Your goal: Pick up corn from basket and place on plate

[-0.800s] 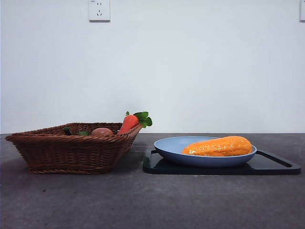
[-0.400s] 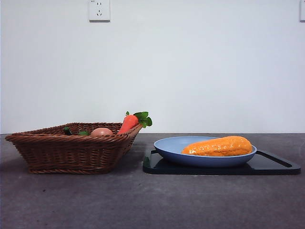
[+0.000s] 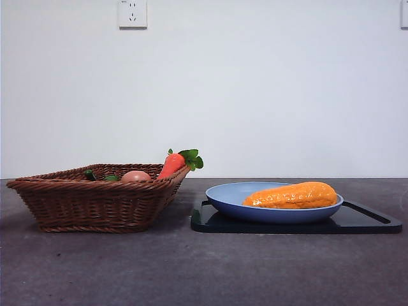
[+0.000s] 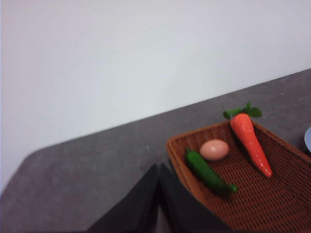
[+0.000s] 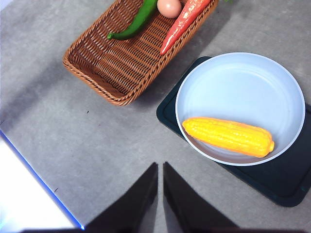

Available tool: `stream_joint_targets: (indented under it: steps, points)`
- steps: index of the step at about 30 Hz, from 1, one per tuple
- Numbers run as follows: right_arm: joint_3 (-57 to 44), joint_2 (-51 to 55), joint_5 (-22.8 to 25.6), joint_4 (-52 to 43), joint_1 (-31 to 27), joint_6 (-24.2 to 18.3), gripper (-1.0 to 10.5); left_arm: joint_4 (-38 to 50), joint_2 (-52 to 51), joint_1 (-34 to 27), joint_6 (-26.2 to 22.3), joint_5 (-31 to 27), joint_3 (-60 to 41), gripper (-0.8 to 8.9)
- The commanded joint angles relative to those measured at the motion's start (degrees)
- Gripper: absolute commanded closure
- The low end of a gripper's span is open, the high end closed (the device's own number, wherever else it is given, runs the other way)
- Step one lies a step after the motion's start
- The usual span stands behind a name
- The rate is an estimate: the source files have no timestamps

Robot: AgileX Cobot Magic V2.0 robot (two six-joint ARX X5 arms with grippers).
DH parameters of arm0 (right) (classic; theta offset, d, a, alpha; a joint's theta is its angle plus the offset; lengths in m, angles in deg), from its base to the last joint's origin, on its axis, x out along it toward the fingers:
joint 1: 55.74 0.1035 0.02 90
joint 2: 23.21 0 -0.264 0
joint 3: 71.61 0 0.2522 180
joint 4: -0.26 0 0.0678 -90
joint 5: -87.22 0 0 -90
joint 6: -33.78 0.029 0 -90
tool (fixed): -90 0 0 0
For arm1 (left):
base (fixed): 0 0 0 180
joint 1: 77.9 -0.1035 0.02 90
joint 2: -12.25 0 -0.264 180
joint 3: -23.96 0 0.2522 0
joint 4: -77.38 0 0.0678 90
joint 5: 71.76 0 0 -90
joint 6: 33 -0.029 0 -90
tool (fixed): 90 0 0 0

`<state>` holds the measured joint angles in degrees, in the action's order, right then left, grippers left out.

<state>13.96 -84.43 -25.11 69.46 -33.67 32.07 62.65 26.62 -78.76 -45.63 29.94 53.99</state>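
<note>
The corn point(image 3: 293, 196) point(image 5: 228, 136), a glossy orange-yellow cob, lies on its side in the light-blue plate point(image 3: 229, 194) point(image 5: 243, 82). To the plate's left stands the brown wicker basket point(image 3: 89, 204) point(image 5: 107, 63) point(image 4: 272, 194), with no corn in it. My right gripper point(image 5: 160, 167) is shut and hangs high above the bare table, well clear of the plate. High over the table and well back from the basket, my left gripper point(image 4: 159, 167) is shut and holds nothing. Neither arm shows in the front view.
A carrot point(image 3: 172, 164) point(image 4: 250, 141) point(image 5: 184, 22), a peach egg point(image 3: 136, 176) point(image 4: 214, 149) point(image 5: 169, 7) and a green pepper point(image 4: 208, 171) point(image 5: 136, 22) lie in the basket. A flat black tray point(image 3: 370, 220) point(image 5: 286, 179) sits under the plate. Grey tabletop stretches in front.
</note>
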Motion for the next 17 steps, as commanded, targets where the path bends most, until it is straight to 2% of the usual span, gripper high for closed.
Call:
stream_joint_targets:
  steps: [1,17]
  points:
    - [0.5,-0.5,-0.1,-0.4,0.2,-0.3,9.4,1.0,-2.2,-0.2,3.2,-0.2,-3.5,8.10]
    - [0.5,-0.5,-0.1,-0.4,0.2,-0.3,9.4,-1.0,-13.7,-0.4,8.4,-0.2,-16.1,8.10]
